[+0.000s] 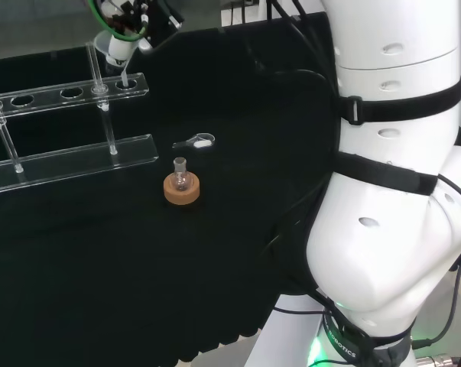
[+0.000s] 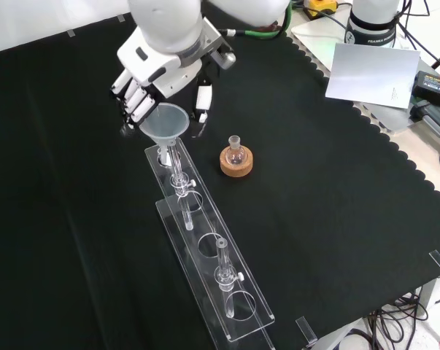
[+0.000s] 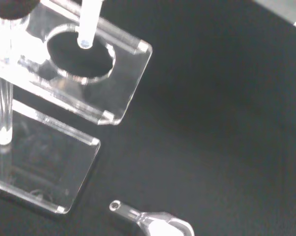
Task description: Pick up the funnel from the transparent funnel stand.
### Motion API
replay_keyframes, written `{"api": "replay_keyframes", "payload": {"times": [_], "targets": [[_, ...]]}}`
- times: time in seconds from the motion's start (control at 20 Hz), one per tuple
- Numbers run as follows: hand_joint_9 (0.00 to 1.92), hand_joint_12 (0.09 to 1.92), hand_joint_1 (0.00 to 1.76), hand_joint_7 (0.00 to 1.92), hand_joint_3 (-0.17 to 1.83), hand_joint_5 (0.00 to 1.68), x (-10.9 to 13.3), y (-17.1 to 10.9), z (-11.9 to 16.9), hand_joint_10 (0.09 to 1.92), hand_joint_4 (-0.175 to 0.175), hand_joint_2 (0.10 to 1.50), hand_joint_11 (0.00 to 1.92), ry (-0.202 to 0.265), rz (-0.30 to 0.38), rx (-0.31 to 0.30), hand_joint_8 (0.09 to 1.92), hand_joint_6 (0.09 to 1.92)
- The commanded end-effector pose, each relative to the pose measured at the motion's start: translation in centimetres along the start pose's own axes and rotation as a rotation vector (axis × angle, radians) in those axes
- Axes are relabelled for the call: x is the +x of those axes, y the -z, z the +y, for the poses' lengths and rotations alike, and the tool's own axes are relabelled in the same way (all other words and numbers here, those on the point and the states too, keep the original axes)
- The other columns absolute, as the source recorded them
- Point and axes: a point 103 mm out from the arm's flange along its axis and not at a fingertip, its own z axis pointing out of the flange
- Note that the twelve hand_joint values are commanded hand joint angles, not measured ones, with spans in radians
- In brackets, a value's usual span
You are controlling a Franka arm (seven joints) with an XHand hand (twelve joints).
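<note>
Funnel lifted at the stand's end hole, stem tip just above it.

Head view: the hand hangs over the far end of the stand, fingers curled on the funnel; a straight upward lift should keep the stem off the hole's rim.
Front view: the funnel is a pale translucent cone pinched at its rim by the fingers, near a flask on cork.
Wrist view: its stem ends over the hole.
</note>
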Motion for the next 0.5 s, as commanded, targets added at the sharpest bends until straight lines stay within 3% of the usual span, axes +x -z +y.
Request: {"api": "replay_keyframes", "payload": {"times": [0.05,0.25,0.5], "targets": [[0.77,1.28,0.72,0.60,0.32,0.56,-0.1,2.2,-3.9,0.55,-0.042,0.79,0.41,-0.036,-0.028,-0.009,0.79,0.30],[0.78,1.29,0.73,0.60,0.37,0.50,-0.5,2.9,-8.0,0.54,-0.042,0.77,0.43,-0.080,-0.013,-0.007,0.79,0.48],[0.79,1.28,0.73,0.60,0.39,0.47,-0.2,2.1,-12.0,0.55,-0.042,0.76,0.44,-0.116,-0.015,0.021,0.80,0.56]]}}
